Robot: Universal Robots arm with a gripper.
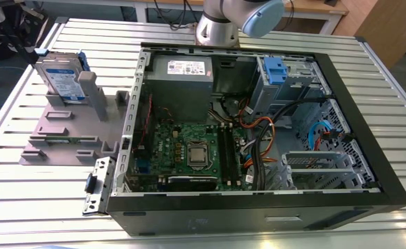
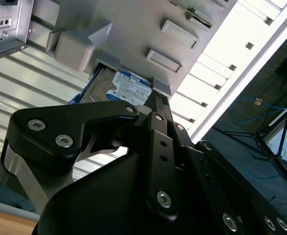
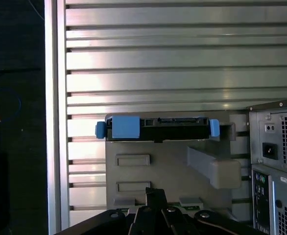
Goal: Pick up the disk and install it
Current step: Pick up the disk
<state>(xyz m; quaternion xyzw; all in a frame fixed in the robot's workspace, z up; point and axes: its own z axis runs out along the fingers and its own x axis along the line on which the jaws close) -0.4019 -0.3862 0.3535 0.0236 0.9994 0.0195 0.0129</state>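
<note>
— Drive position?
— The flat silver-grey hard drive with the white-and-blue label and bright blue plastic bracket (image 1: 59, 78) stands on edge in a grey plastic holder block (image 1: 64, 132). That is in the upper left of the exterior view, on the slatted metal counter (image 1: 23, 181). Just beside the holder, toward the exterior view's right, is the open black computer case (image 1: 258, 212), green motherboard (image 1: 189, 150) exposed.
— Your jaws?
— Together, clamped on nothing. In both wrist views they point toward the drive (image 2: 131, 88) (image 3: 158, 128) but are apart from it, no contact.
— Arm?
— My grey arm (image 1: 220, 23) shows at the top centre of the exterior view, above the case.
</note>
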